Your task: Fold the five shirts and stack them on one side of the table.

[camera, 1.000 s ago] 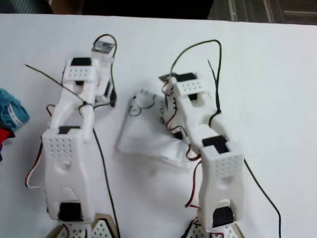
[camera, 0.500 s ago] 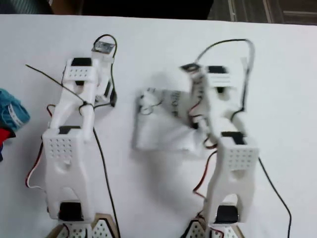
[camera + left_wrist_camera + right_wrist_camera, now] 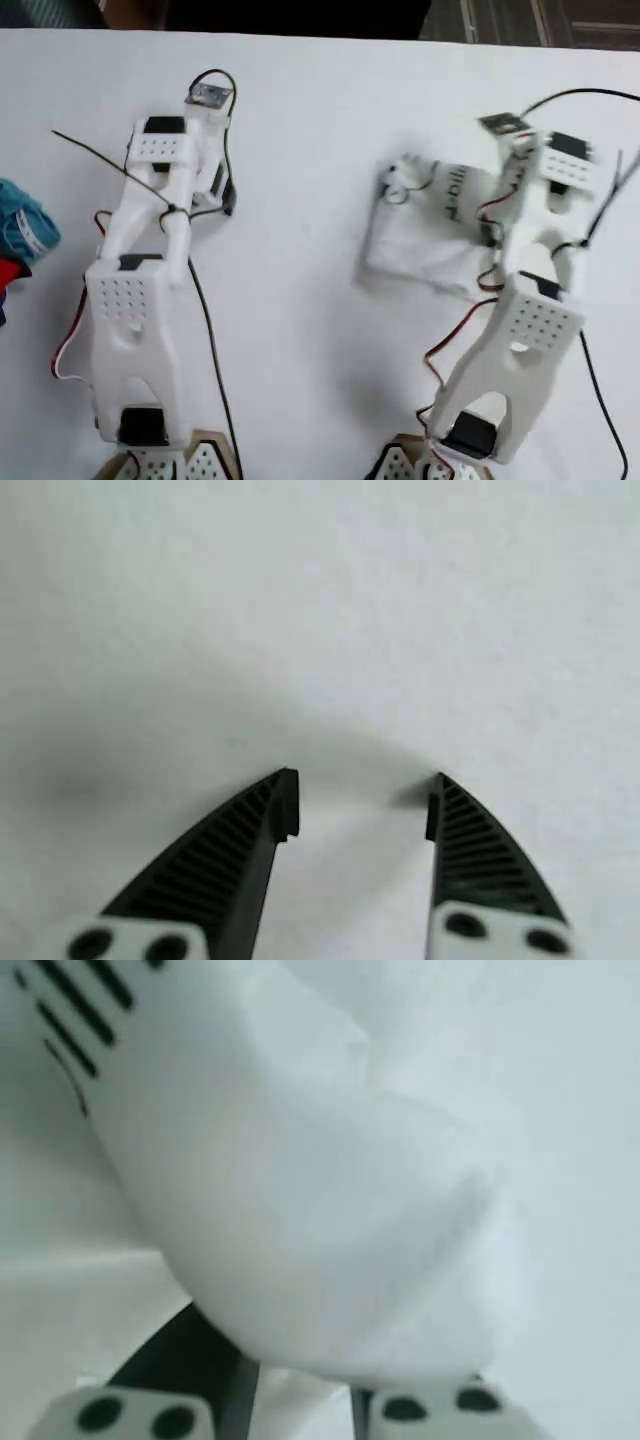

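Clamping white shirt (image 3: 425, 250) toward right side of table (image 3: 300, 90), right tool (image 3: 298, 1385); left tool (image 3: 360, 802) spread wide.

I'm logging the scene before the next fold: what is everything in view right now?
table: one, white, under everything.
white shirt: one, white with dark print, folded flat on the table's right half.
teal cloth: one, teal, table's left edge.
red cloth: one, red, beside the teal cloth.
cables: several, black and red, along both arms.
left arm: one, white, left half; left gripper open over bare table.
right arm: one, white, right half; right gripper shut on the white shirt.
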